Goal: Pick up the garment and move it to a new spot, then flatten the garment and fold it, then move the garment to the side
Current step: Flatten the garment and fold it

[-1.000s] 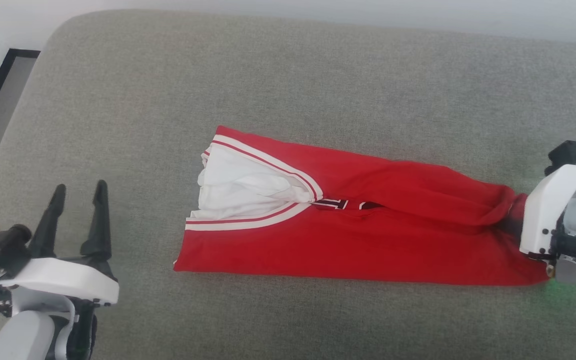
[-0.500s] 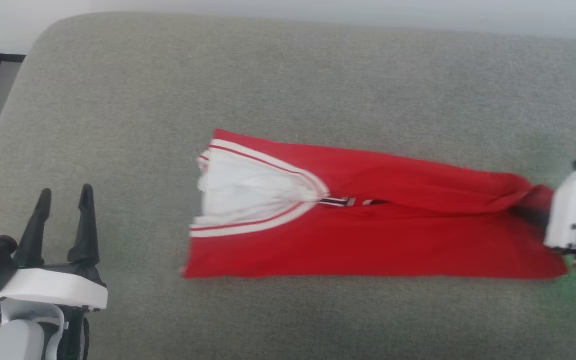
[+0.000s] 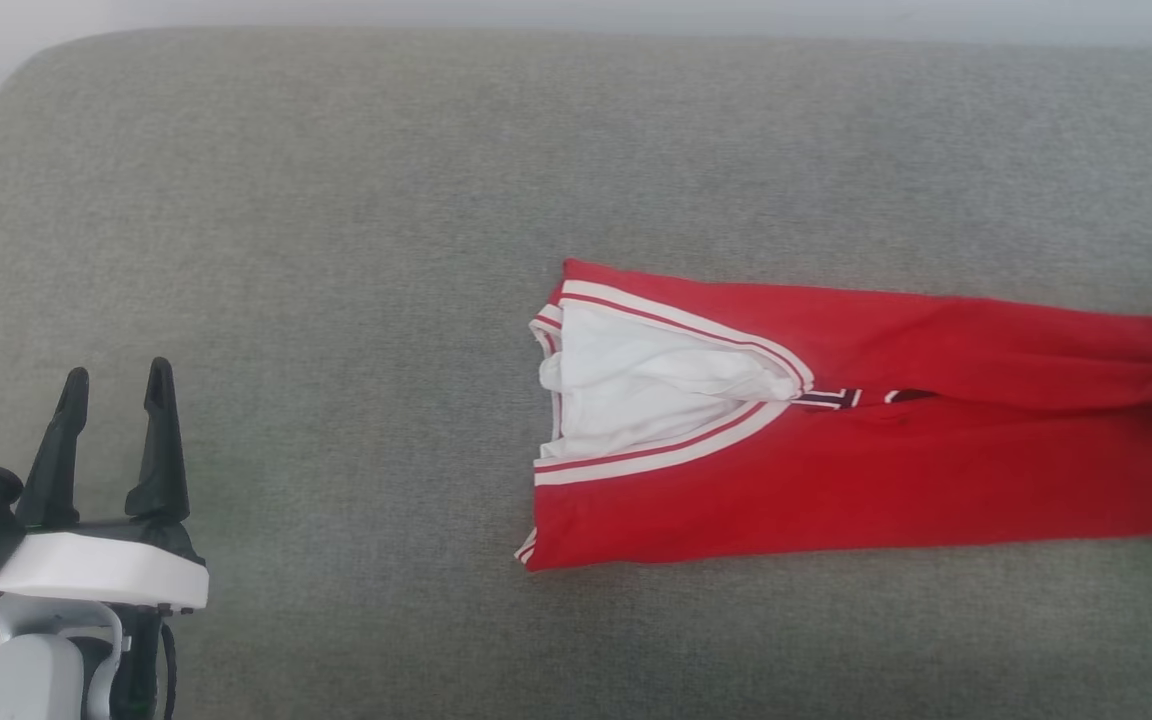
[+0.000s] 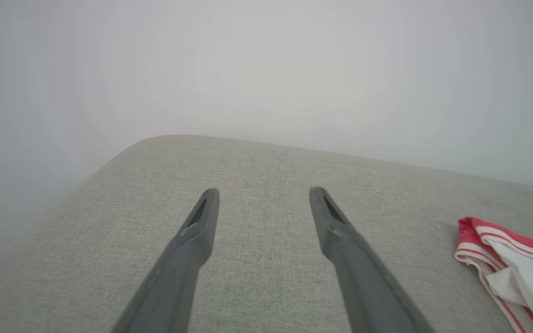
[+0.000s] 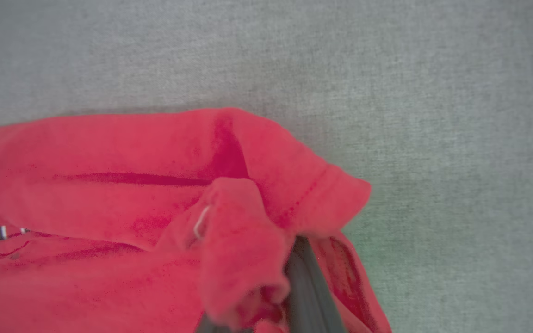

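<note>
Garment (image 3: pixel 886 470): we count one, red, folded lengthwise, lying on the grey cushion (image 3: pixel 336 200) at centre-right of the head view and running off its right edge. Claws: two. We find the left claw (image 3: pixel 117 372), at lower left, spread wide and holding nothing. The right claw (image 5: pixel 303 291) is clamped on the red hem.

Head camera is looking down on the cushion (image 3: pixel 286 250). Left wrist camera is facing low across it. Right wrist camera is viewing the garment (image 5: pixel 109 194) close-up; all three are sharing it.
</note>
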Controlling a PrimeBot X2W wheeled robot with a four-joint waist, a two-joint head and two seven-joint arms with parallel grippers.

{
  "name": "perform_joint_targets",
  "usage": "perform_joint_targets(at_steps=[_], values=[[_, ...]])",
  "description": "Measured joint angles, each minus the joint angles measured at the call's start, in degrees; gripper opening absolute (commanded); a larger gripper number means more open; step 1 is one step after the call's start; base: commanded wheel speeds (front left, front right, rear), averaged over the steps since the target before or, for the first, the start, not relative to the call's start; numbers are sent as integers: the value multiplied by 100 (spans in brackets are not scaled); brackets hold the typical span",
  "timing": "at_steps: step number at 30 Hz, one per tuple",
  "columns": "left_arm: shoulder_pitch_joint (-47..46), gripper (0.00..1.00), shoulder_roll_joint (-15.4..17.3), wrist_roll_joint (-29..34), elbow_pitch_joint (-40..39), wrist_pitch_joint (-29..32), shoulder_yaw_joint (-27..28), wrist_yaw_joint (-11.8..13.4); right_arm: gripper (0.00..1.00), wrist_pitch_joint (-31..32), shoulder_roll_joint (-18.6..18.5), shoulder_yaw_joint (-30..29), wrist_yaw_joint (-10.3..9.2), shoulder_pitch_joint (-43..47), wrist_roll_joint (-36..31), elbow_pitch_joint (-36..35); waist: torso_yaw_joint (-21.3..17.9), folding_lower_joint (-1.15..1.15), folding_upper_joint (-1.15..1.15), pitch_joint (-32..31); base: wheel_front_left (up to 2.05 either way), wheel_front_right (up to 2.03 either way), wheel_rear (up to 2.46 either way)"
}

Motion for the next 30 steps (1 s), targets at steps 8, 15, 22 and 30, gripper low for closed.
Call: perform_joint_targets(at_steps=[8,15,22,30], values=[[2,100,-67,111,11,0,123,-92,0,522,331,408,-3,220,558,-1327,-160,0,0,-66,0,0,0],[2,100,-138,155,34,-1,120,-116,0,861,747,981,-3,414,721,-2404,-135,0,0,-158,0,0,0],[-110,100,-233,162,164,-1,-126,-141,0,917,1184,1833,-3,223,836,-2655,137,0,0,-219,0,0,0],[-354,100,-301,143,301,-1,-505,-143,0,576,1366,2681,-3,-235,910,-2019,614,0,0,-267,0,0,0]])
